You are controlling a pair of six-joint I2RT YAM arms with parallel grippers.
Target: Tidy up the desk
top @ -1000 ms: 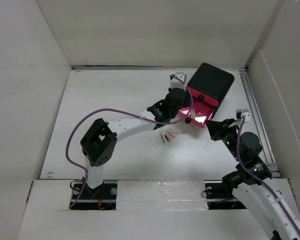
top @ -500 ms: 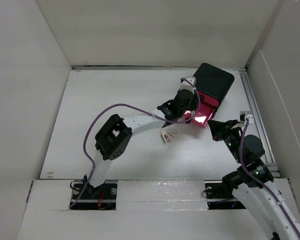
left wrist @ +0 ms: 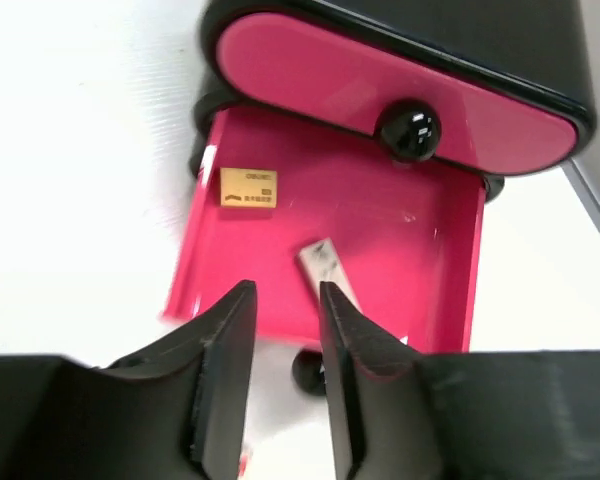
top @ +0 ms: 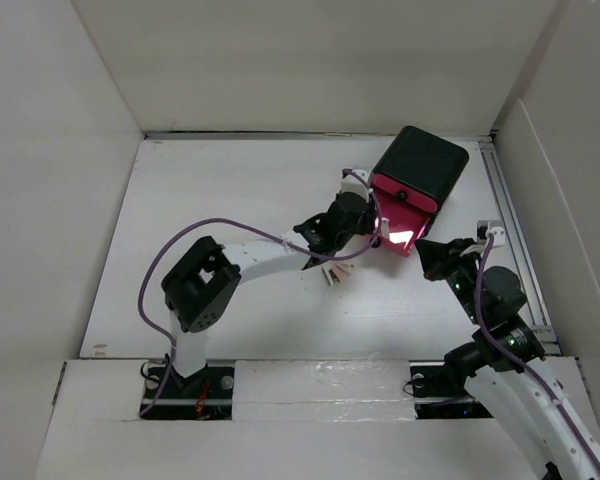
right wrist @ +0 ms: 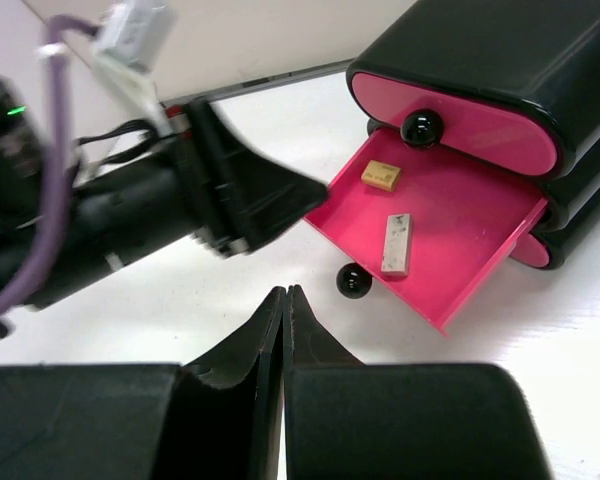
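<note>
The white desk (top: 230,200) holds a black cube box (top: 423,162) at the back right, its middle pink drawer (top: 401,230) pulled out. In the left wrist view the drawer (left wrist: 400,230) holds a yellow eraser (left wrist: 248,187) and a grey-white stick (left wrist: 325,268). My left gripper (left wrist: 285,300) is open and empty, hovering just before the drawer's front edge and its black knob (left wrist: 310,368); it also shows in the top view (top: 373,228). My right gripper (right wrist: 283,295) is shut and empty, to the drawer's right (top: 427,255).
A few small pink-and-white items (top: 337,272) lie on the desk under the left forearm. The upper pink drawer (left wrist: 380,90) is closed. White walls ring the desk, with a metal rail (top: 510,220) along the right side.
The left gripper reached further over the open drawer half a second ago and has now drawn back towards the left. The right arm has barely moved.
</note>
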